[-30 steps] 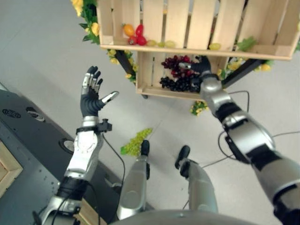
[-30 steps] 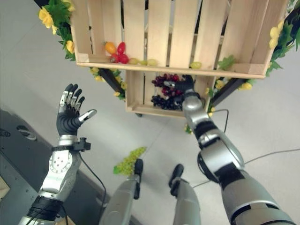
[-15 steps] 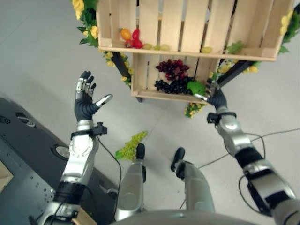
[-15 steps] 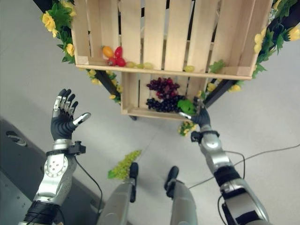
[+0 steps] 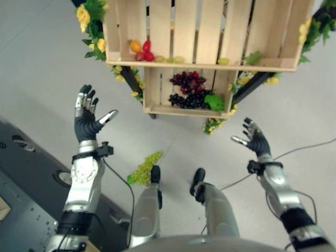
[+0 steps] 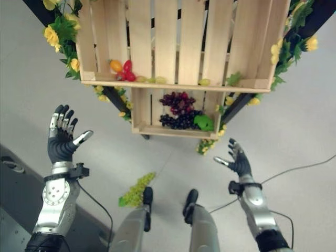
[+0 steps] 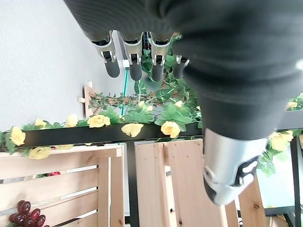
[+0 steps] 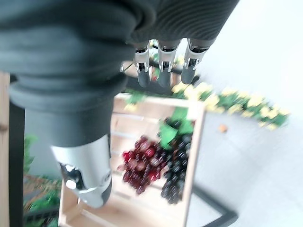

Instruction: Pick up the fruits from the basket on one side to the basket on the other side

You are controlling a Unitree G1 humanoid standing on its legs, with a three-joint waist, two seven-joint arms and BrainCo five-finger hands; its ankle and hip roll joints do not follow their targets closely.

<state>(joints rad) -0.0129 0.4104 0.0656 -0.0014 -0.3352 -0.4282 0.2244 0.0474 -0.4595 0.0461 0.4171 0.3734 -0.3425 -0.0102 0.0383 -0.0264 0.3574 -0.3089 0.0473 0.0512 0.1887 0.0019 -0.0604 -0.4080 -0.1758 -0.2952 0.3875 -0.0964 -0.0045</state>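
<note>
Open floor (image 5: 294,105) before the lower crate (image 5: 184,107) — grapes (image 5: 186,89) and leaf inside.

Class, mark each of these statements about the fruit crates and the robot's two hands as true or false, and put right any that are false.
1. The right hand holds a bunch of grapes. False: its fingers are open and empty, out in front of the crates.
2. Red and dark grapes lie in the lower crate. True.
3. A bunch of green grapes lies on the floor. True.
4. The left hand is curled into a fist. False: it is raised with its fingers straight.
5. The upper crate holds no fruit. False: small red, orange and green fruits sit along its front edge.
</note>
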